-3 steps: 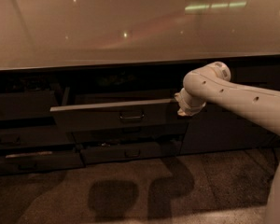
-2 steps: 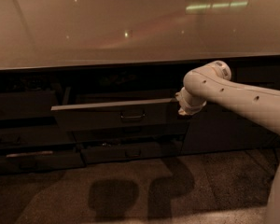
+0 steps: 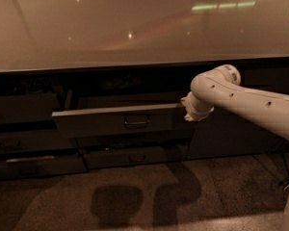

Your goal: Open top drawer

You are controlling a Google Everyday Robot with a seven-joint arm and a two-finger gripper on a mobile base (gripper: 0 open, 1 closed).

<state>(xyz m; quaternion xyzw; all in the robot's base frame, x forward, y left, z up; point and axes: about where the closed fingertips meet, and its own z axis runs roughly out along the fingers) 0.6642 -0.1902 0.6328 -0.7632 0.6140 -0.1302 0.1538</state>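
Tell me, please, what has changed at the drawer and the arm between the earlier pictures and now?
Little has visibly changed. The top drawer stays pulled partly out, and the gripper stays at the right end of its front panel, to the side of the handle. The arm has shifted slightly to the right.

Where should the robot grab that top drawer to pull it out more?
The small loop handle in the middle of the front of the top drawer, coming straight from the front. Its bar lies level and stands off the panel, so it can be hooked, and a centred pull probably keeps the drawer straight. The hand is at the drawer's right end.
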